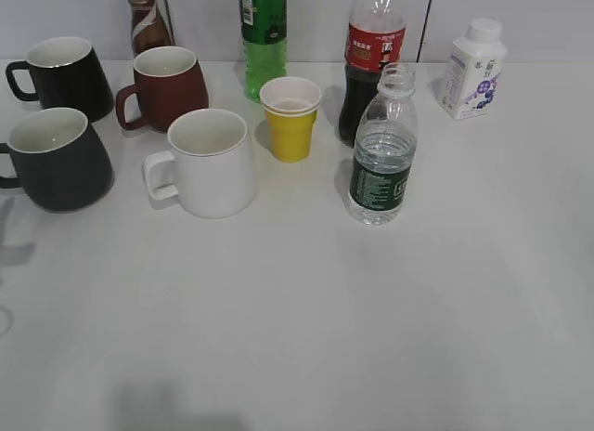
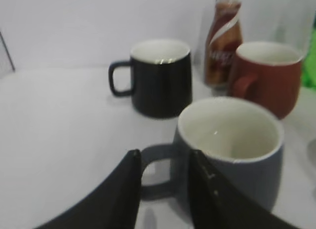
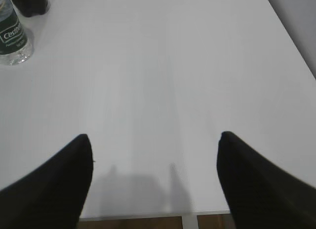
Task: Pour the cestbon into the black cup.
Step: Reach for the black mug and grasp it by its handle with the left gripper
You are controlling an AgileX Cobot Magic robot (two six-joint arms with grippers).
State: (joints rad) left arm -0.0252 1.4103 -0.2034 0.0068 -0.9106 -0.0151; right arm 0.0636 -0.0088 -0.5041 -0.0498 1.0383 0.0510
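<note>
Nothing of the pour is done yet, as far as can be judged. The cestbon [image 1: 382,148] stands untouched on the table [image 1: 371,338], upright, its long axis vertical and its uncapped mouth pointing straight up; water is seen in its lower part. It is placed right of centre in the exterior view, just in front of the cola bottle [image 1: 373,55], at about four o'clock from the yellow cup [image 1: 290,118].

The black cup [image 1: 58,160] sits at the far left edge, at nine o'clock from the white mug [image 1: 212,162], mouth up, and appears empty in the left wrist view. Cup and bottle are well apart.

The left gripper [image 2: 163,189] is seen with its fingers parted by a narrow gap, holding nothing, the cup's handle [image 2: 155,172] showing through that gap. The right gripper [image 3: 155,182] is spread wide and empty, with the bottle far off at eleven o'clock.

Grasping, carrying and tilting are all left to do.
</note>
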